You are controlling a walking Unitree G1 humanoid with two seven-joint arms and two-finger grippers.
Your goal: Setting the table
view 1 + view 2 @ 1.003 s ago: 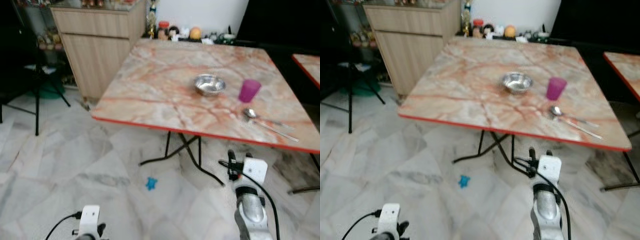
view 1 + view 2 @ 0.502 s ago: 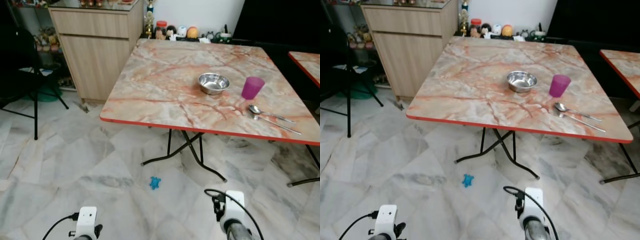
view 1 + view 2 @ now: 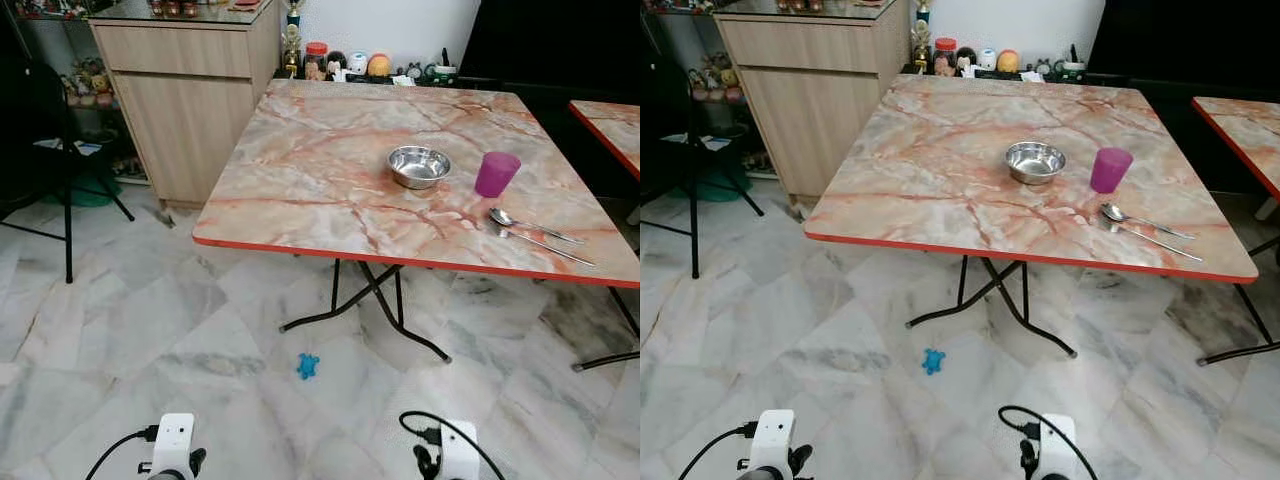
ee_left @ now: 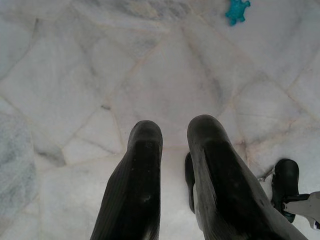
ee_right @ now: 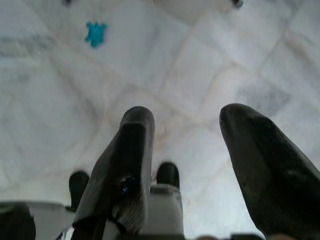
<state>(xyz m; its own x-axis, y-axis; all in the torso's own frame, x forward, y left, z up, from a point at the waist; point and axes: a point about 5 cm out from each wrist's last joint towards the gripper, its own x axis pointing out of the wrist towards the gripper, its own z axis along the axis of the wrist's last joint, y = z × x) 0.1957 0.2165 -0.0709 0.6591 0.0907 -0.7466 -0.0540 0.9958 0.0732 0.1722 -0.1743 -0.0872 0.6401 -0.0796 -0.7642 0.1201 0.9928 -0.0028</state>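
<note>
A marble-patterned table (image 3: 330, 150) with a red edge stands ahead of me. On its right half sit a steel bowl (image 3: 419, 166) and a purple cup (image 3: 496, 173). A spoon (image 3: 520, 222) and a second thin utensil (image 3: 548, 244) lie near the front right edge. Both arms hang low in front of the table, with the left wrist (image 3: 175, 448) and right wrist (image 3: 455, 462) at the bottom of the eye views. My left gripper (image 4: 175, 132) points at the floor, its fingers close together and holding nothing. My right gripper (image 5: 187, 117) also points down, open and empty.
A wooden cabinet (image 3: 190, 90) stands left of the table, and a black folding chair (image 3: 55, 150) is further left. Small jars and figurines (image 3: 350, 65) line the wall behind. A blue toy (image 3: 307, 366) lies on the marble floor by the table's folding legs (image 3: 375, 300). A second table's corner (image 3: 610, 120) is at the right.
My right arm has dropped from in front of the table's edge down to the bottom of the view. The camera has shifted a little. The tableware has not moved.
</note>
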